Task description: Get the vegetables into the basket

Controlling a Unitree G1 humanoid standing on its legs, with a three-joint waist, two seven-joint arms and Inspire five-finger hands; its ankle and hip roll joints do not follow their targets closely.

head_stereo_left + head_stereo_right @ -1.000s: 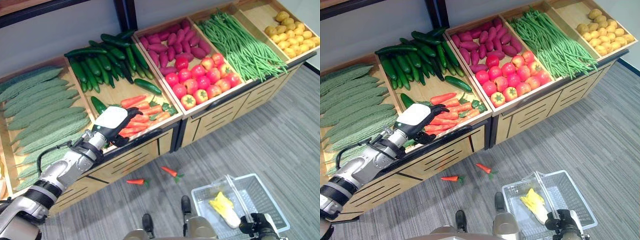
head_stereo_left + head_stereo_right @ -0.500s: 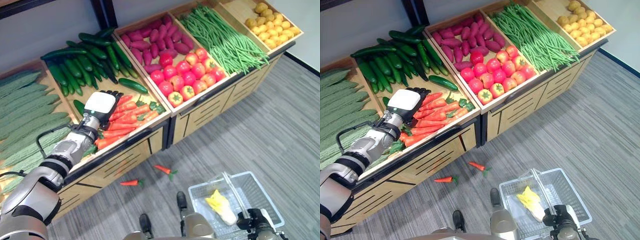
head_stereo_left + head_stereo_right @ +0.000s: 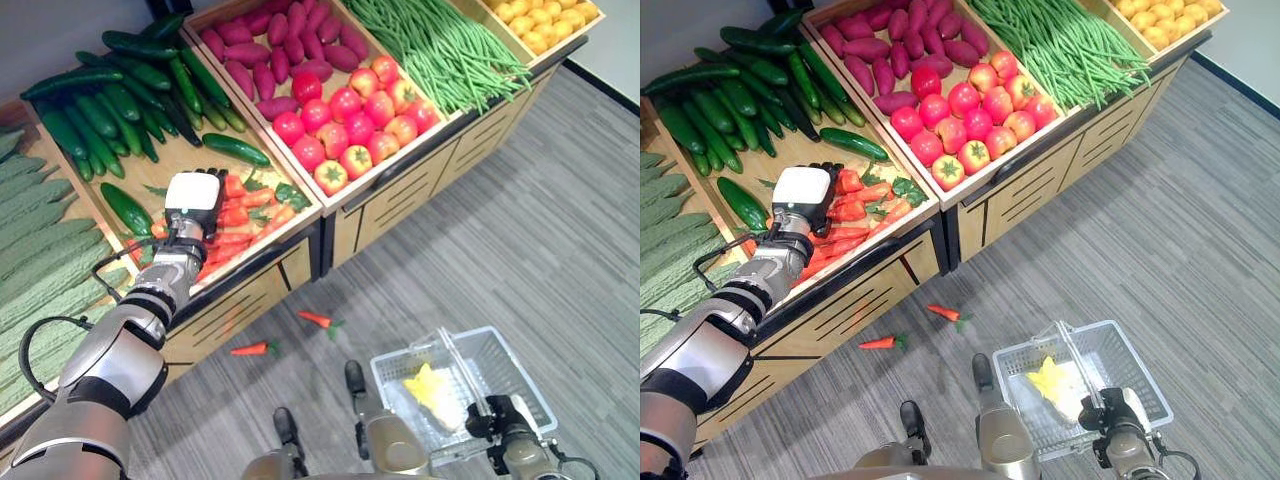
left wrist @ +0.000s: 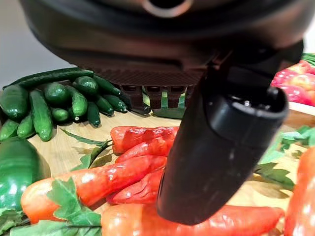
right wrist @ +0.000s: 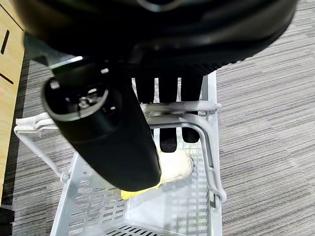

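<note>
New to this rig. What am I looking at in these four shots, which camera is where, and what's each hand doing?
It is a two-legged humanoid robot with two arms and dark fingered hands.

The two wide pictures come from a stereo camera on its head, looking down. The two close pictures come from cameras on its wrists, each looking along its own hand.

In front is a wooden produce stand with cucumbers, carrots, tomatoes, green beans and more. Two carrots on the floor lie below it.

The left hand hangs over the carrots with straight fingers, holding nothing.

The right hand has its fingers curled round the handle of a light grey plastic basket. A yellow leafy vegetable lies inside it.
</note>
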